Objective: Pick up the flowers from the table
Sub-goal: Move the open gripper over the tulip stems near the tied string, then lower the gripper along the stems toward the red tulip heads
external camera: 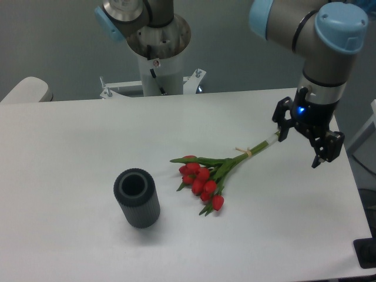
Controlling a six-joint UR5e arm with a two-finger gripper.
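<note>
The flowers [202,179], a small bunch of red tulips with green leaves, lie flat on the white table [70,141] right of centre. Their long green stems run up and to the right, tied by a pale band [247,153], and end near the gripper in the picture. My gripper [298,151] hangs at the right side of the table, seen just past the stem ends. It is open and holds nothing. Its left finger [282,128] stands at the tip of the stems; I cannot tell whether it touches them.
A dark grey ribbed cylinder vase [137,198] stands upright on the table, left of the flowers. The arm's base column [158,64] rises behind the table's far edge. The table's right edge looks close to the gripper.
</note>
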